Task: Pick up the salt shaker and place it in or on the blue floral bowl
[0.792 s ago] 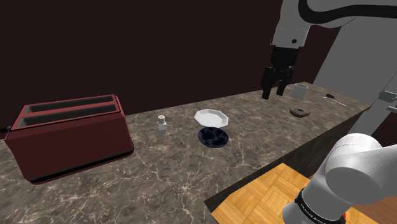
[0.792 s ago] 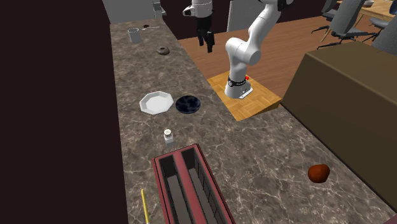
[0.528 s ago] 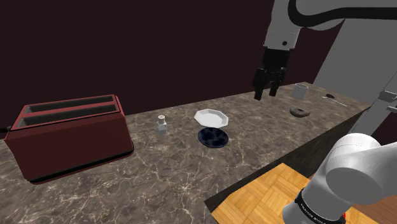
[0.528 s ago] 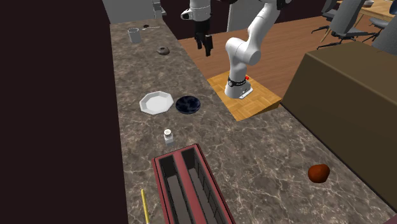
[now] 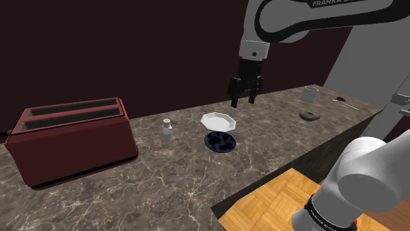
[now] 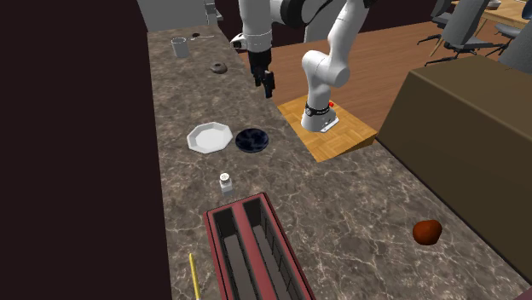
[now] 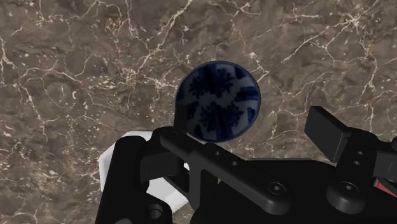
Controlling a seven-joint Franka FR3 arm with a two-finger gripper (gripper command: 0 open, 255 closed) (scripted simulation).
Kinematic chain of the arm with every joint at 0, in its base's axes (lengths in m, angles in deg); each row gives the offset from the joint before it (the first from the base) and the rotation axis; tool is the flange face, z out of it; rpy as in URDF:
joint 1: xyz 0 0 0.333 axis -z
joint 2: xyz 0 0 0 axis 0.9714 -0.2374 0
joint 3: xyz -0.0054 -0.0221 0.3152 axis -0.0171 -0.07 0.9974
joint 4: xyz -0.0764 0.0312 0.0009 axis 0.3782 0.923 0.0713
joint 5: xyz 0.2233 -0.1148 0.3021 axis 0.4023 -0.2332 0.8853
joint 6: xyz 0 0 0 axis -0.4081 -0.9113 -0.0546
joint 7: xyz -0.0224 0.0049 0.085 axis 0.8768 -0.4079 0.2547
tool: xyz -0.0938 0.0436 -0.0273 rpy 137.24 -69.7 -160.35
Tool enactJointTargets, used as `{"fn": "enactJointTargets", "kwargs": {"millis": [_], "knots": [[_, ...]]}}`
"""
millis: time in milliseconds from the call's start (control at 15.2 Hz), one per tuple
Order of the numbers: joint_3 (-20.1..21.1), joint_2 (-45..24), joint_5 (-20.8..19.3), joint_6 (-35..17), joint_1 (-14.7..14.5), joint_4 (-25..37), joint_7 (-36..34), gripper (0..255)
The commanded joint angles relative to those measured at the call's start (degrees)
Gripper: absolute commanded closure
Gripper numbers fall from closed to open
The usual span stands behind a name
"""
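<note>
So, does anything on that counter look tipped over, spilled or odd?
Nothing stands out. The salt shaker stands upright, the blue floral bowl and white plate sit flat side by side, and nothing is spilled.

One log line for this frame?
end effector open, empty, above counter | salt shaker upright, untouched | blue floral bowl empty, beside white plate

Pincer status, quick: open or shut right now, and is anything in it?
Pincer: open, fingers apart, holding nothing; the salt shaker stands well apart from it.
</note>
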Motion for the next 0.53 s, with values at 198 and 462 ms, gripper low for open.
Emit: {"fn": "enactJointTargets", "kwargs": {"millis": [198, 462], "knots": [[2.8, -9.9, 0.3, -6.4, -0.7, 4.4, -3.6, 0], [4.8, -18.1, -0.5, -10.0, -1.2, 9.6, -6.8, 0]]}}
